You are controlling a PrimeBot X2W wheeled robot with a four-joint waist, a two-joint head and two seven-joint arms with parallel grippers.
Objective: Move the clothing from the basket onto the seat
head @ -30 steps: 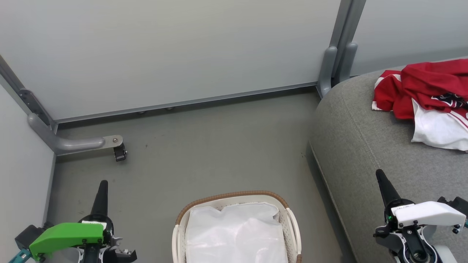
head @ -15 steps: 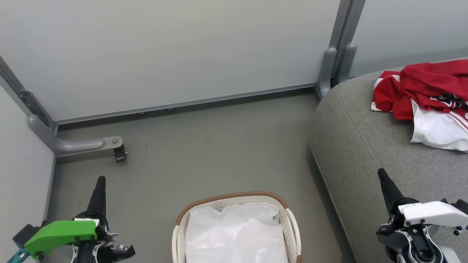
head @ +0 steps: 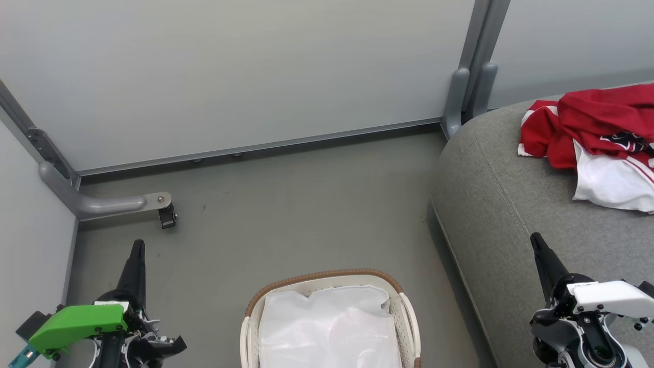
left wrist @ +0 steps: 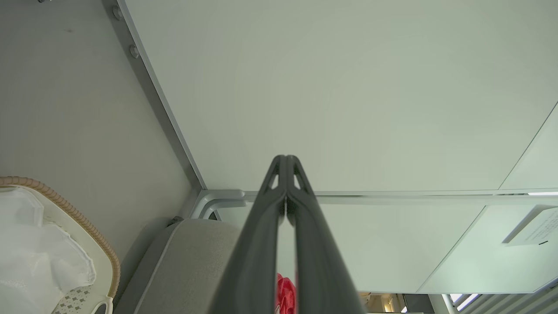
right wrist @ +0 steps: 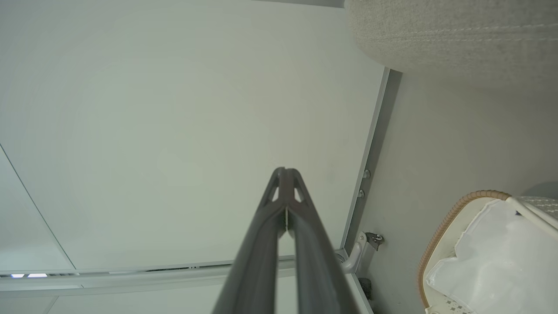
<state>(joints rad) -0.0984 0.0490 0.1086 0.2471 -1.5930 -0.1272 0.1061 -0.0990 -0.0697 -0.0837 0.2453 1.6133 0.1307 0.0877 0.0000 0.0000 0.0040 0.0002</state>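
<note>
Clothing (head: 592,128) lies on seat (head: 511,204); basket (head: 322,274) shows just a liner (head: 327,327). Left gripper (head: 137,244) and right gripper (head: 535,238) are pinched together, empty. Likely done; park arms.

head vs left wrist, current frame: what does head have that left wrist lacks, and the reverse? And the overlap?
Head view adds: the right gripper, shut and empty; the white panels of the clothing; a caster bracket on the floor.
Left wrist view adds: a printed label at the right edge.
Both: the left gripper, shut and empty; the basket with a white liner inside; the seat with red clothing on it, just a sliver between the fingers in the wrist view; floor and wall panels.
</note>
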